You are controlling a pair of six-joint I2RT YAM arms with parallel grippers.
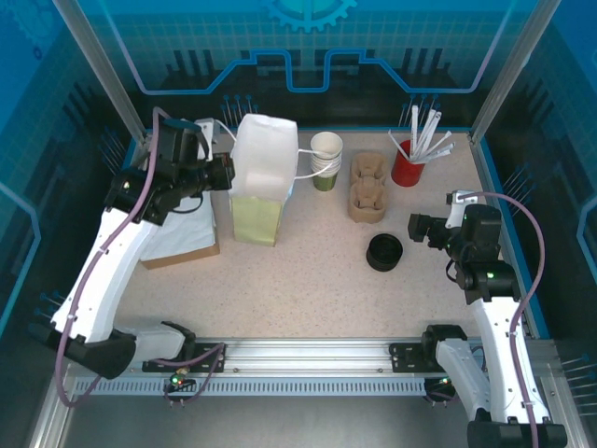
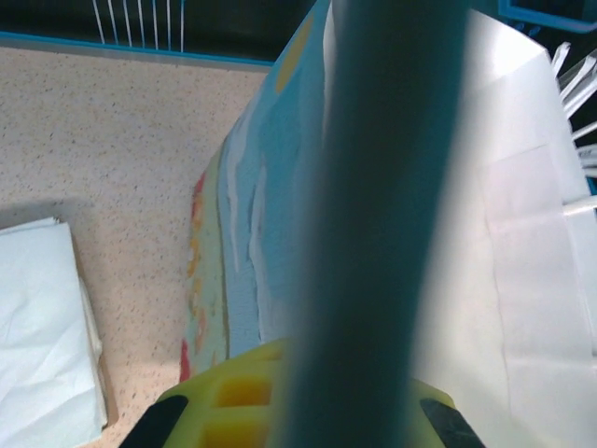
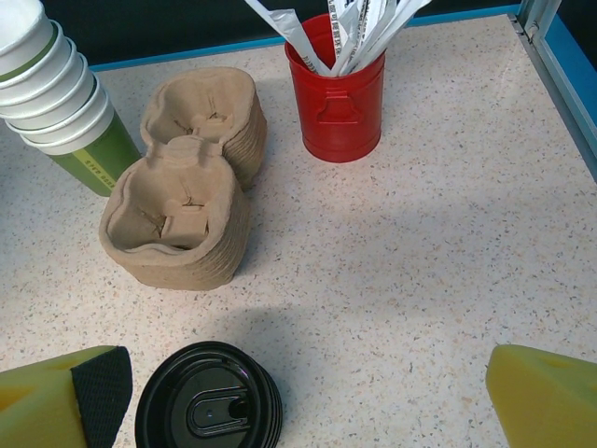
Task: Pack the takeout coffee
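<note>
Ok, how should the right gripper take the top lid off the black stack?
By the rim, on opposite sides, from straight above. The top lid lies flat on its stack, with its round edge free all round; the right gripper is open nearby.

Left to right stand bag [image 1: 264, 177], cup stack [image 1: 326, 161], carriers [image 1: 367, 191] and straw tin [image 1: 407, 170]; the lids [image 1: 384, 252] sit in front.

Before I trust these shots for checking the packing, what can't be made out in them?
The bag's middle: left wrist view, a blurred grey band close to the lens crosses it.
The lids: right wrist view, cut by the bottom edge.
The cups: right wrist view, cut by the left edge.
</note>
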